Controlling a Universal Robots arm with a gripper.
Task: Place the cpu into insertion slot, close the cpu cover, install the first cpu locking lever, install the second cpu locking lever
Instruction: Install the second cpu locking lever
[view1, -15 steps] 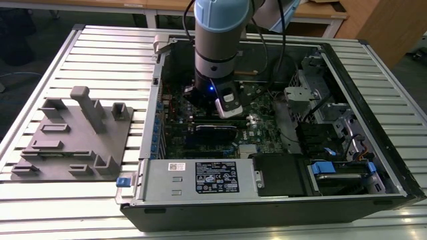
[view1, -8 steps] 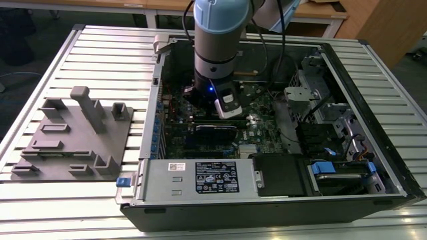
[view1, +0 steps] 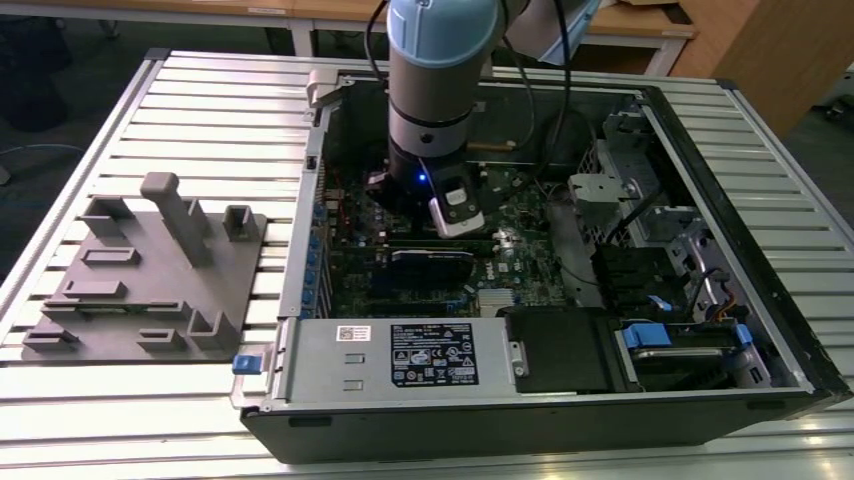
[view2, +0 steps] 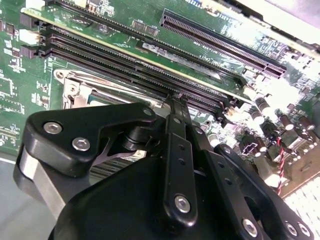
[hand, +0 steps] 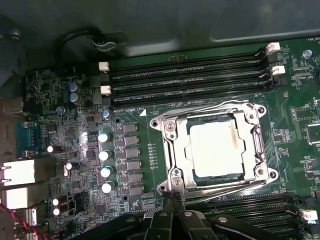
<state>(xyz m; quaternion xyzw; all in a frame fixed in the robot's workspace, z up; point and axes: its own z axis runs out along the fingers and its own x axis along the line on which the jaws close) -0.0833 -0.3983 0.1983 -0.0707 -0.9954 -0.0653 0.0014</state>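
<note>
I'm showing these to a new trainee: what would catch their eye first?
The arm reaching down into the open computer case in the exterior view. In the first wrist view, the cpu sits in the insertion slot under the closed cpu cover, with the shut gripper at the slot's edge.

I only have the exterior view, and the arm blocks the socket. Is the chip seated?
Observer: Yes. In the first wrist view the flat square silver-grey cpu sits inside the silvery-rimmed square insertion slot.
Operator: Is the cover down?
Observer: The thin silvery metal cpu cover lies flat, framing the chip.
Operator: Where is the tool?
Observer: The black gripper has its fingers together at the socket's edge, on the side of the lower long black slots.
</note>
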